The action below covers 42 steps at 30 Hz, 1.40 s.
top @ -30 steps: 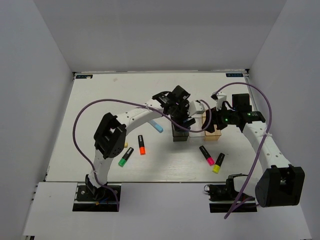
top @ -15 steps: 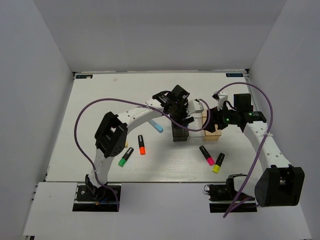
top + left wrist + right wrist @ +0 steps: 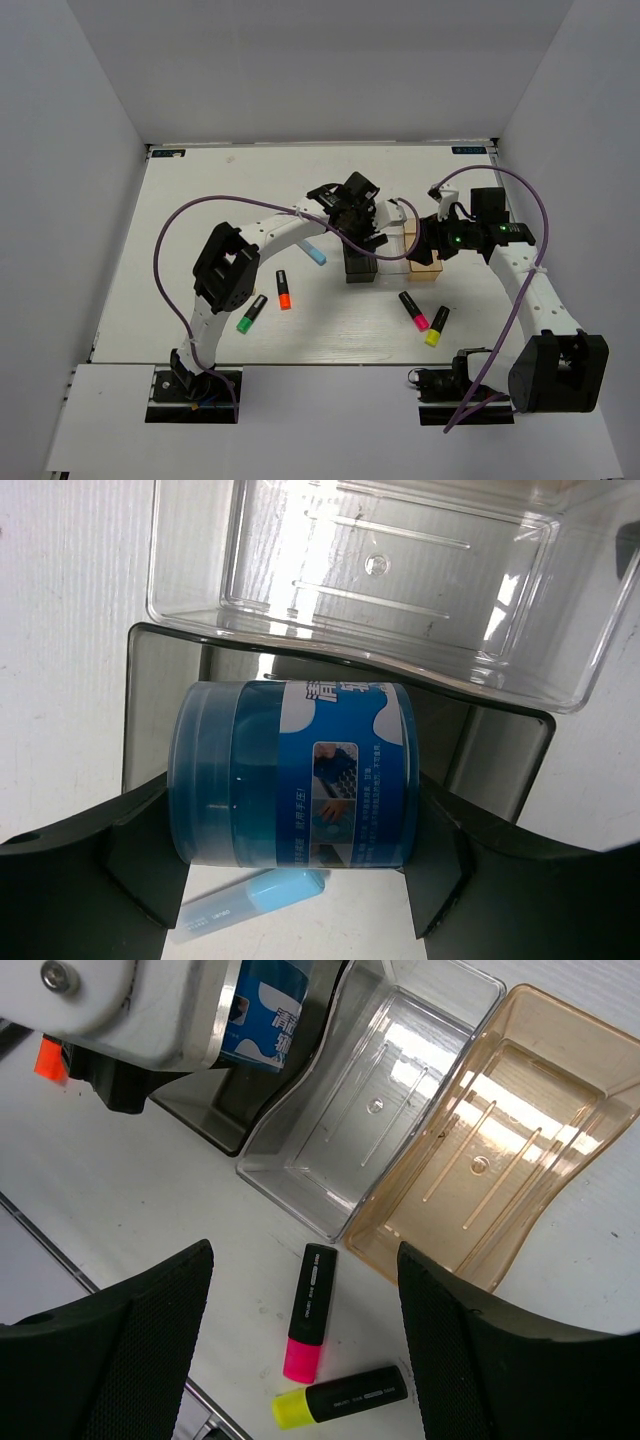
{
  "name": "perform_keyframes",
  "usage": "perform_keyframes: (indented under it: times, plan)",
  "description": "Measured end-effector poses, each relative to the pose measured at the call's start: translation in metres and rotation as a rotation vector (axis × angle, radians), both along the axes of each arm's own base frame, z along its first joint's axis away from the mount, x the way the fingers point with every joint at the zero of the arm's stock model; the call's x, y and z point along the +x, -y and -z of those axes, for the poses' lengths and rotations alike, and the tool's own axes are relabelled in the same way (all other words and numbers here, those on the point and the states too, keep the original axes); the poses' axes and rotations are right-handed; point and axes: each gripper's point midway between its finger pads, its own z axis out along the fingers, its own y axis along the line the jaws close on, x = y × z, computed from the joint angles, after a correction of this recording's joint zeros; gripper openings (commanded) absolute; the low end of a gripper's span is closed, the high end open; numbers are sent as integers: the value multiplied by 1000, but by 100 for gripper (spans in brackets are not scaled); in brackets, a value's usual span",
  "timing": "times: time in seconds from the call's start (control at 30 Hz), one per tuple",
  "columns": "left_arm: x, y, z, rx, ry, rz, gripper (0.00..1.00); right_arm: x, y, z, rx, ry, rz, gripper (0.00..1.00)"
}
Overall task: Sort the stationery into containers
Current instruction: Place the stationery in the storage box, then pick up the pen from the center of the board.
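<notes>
My left gripper (image 3: 358,215) is shut on the blue jar and holds it over the smoky dark-grey bin (image 3: 160,700). Past it lies the clear bin (image 3: 370,580), and the light-blue stick (image 3: 250,905) lies on the table below the jar. My right gripper (image 3: 300,1290) is wide open and empty beyond the pink-capped marker (image 3: 308,1312) and the yellow-capped marker (image 3: 340,1397), above the tan-orange bin (image 3: 490,1160). The cream piece is barely visible beside the left arm.
A green-capped marker (image 3: 250,314) and an orange-capped marker (image 3: 283,290) lie left of the bins near the left arm. The light-blue stick (image 3: 314,252) lies just left of the smoky bin (image 3: 360,270). White walls stand round the table.
The left arm has shifted slightly over the smoky bin with the blue jar still held. The right arm has barely moved.
</notes>
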Motion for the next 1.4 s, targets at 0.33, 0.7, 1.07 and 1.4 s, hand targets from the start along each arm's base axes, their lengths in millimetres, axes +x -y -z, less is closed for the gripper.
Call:
perform_keyframes:
  times: [0.33,0.7,1.07,1.4]
  plan:
    - [3,-3,1,10,7,-26,87,0,1,-1,11,-1,4,77]
    - [0,-1,-10,-22,11,-65,30,2,5,-1,15,0,17,77]
    - [-32,-148,-107,-169,111,-911,72,1,7,3,7,-15,5,0]
    - [-72,-215,-2,62,-123,-1423,88,-8,-1,14,-29,-97,-26,59]
